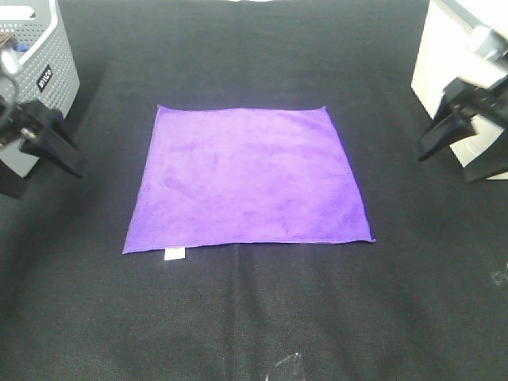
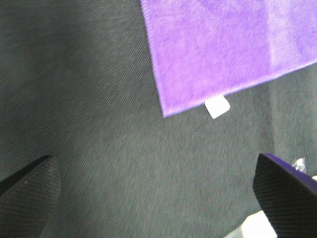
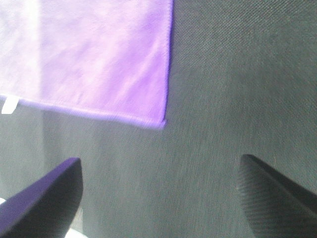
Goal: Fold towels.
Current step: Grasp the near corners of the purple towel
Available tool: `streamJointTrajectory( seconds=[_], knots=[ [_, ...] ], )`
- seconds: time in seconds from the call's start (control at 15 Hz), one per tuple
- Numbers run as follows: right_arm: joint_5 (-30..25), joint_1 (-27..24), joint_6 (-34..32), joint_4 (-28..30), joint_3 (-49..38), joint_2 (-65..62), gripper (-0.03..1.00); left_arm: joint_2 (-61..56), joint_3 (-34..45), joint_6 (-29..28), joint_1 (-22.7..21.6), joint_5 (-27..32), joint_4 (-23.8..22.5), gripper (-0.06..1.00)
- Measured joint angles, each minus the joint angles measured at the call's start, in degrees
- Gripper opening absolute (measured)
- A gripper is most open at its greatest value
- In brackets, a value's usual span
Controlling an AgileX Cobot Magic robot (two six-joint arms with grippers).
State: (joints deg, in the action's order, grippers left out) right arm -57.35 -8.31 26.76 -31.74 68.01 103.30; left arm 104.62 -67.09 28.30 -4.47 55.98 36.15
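Gripping corners unevenly could bunch the purple microfibre cloth (image 1: 248, 176) mid-frame; left end effector (image 2: 153, 166) and right end effector (image 3: 159, 161) both hang spread.

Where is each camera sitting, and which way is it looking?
High camera: up above, looking down at the purple towel on the black table; left gripper and right gripper show at the sides.
Left wrist camera: on the left arm, looking past its open fingers at the towel's tagged corner.
Right wrist camera: on the right arm, looking between its open fingers at another corner.
Shared: all three see the towel and its white tag.
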Motion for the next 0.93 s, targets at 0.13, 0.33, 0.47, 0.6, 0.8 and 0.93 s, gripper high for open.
streamJointTrajectory(
  seconds=[0.13, 0.33, 0.47, 0.6, 0.8, 0.93],
  knots=[
    [3.6, -0.1, 0.5, -1.1, 0.1, 2.5, 0.82, 4.1, 0.0, 2.3, 0.0, -0.6, 1.9, 0.99],
    [4.1, -0.1, 0.5, -1.8, 0.4, 3.4, 0.82, 6.6, 0.0, 4.1, 0.0, -3.5, 3.6, 0.99],
    [5.8, -0.1, 0.5, -2.2, 0.3, 3.7, 0.82, 6.8, 0.0, 4.4, 0.0, -4.0, 5.4, 0.99],
    [6.1, -0.1, 1.0, -2.8, 0.3, 6.4, 0.82, 8.8, 0.0, 4.5, 0.0, -4.6, 8.1, 0.99],
    [6.6, -0.1, 4.8, -6.2, 0.1, 11.6, 0.82, 12.9, 0.0, 6.8, 1.5, -5.2, 8.7, 0.98],
    [5.3, -0.1, 5.4, -6.9, 0.1, 14.7, 0.82, 14.4, -0.1, 7.1, 2.8, -6.1, 8.8, 0.98]
  ],
)
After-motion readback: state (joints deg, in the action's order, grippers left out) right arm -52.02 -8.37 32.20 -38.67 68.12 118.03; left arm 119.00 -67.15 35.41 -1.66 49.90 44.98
